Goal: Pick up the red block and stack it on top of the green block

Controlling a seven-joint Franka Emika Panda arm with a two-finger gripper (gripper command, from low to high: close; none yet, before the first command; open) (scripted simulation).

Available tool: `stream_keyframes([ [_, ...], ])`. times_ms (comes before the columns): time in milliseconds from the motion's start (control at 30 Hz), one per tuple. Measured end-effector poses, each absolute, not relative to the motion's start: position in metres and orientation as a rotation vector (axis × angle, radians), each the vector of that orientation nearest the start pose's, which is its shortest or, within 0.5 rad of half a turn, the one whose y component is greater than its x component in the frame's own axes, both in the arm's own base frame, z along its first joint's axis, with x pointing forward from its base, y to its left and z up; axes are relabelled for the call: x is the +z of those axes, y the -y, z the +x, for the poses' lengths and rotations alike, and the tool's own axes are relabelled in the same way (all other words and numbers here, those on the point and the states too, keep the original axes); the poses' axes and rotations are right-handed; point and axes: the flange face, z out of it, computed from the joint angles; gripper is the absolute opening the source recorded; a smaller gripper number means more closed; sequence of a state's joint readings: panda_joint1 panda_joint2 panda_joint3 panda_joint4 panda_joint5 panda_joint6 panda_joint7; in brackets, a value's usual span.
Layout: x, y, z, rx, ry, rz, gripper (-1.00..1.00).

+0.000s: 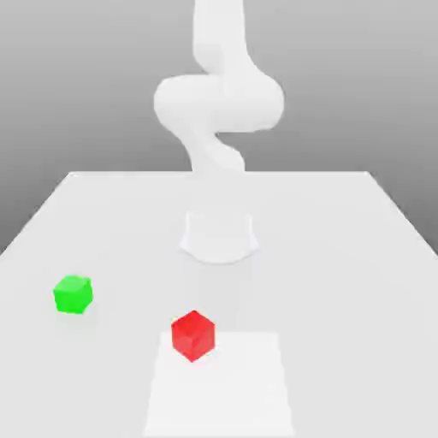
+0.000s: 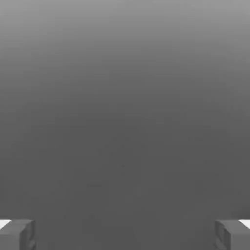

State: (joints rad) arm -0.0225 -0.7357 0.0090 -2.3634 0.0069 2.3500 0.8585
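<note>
You see 1 smooth, matt red cube (image 1: 193,336) and 1 equally matt, smooth green cube (image 1: 73,294). Your smooth white arm (image 1: 219,103) looks plastic; the claw's grey fingers (image 2: 17,235) look matt.

Red block (image 1: 193,336): small plain bright cube, turned corner-on to the exterior view, on worktop (image 1: 334,295), well apart from pincer (image 2: 125,235). Green block (image 1: 73,294): similar plain bright cube, slightly turned, on worktop, also well apart from pincer.
</note>
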Motion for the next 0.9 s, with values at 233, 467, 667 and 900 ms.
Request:
stream_keyframes([
  [233, 0.487, 0.021, 0.42, -0.593, -1.531, -2.418, 0.0],
  [467, 0.31, 0.037, 0.39, -0.238, -1.955, -2.319, 0.0],
  [667, 0.186, 0.044, 0.341, -0.009, -2.231, -2.207, 0.0],
  [900, 0.145, 0.042, 0.338, 0.0, -2.233, -2.209, -1.0],
])
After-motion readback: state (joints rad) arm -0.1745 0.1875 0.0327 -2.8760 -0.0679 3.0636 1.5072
